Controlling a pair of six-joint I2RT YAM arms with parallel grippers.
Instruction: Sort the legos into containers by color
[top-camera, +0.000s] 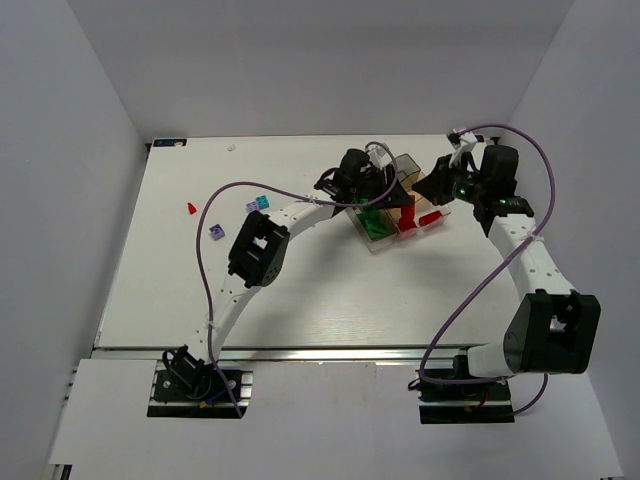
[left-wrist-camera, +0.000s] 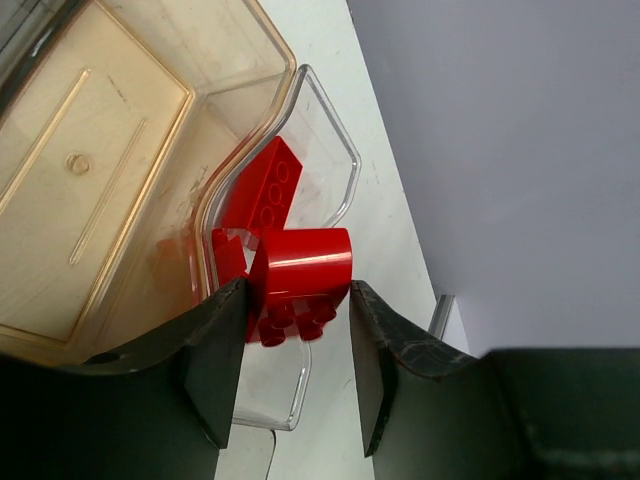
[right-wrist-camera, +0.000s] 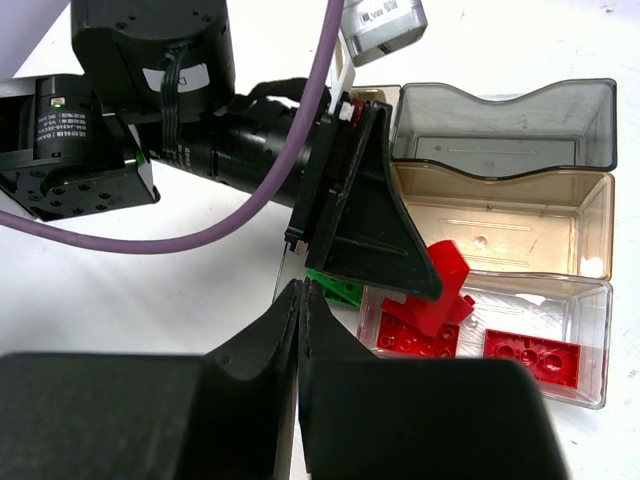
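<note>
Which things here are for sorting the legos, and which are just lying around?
For the job: the tray; the red brick in the left gripper; red bricks and green bricks already in the tray; loose on the table, a small red piece, a purple brick, a cyan brick.
Just there: the purple cable; a small dark tag at the table's far corner.

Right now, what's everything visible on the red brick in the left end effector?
Glossy red plastic brick, one smooth curved face toward the wrist camera, round studs along its lower edge. The left end effector pinches it from both sides. It hangs tilted over the clear compartment that already holds another red brick; contact between them can't be judged.
</note>
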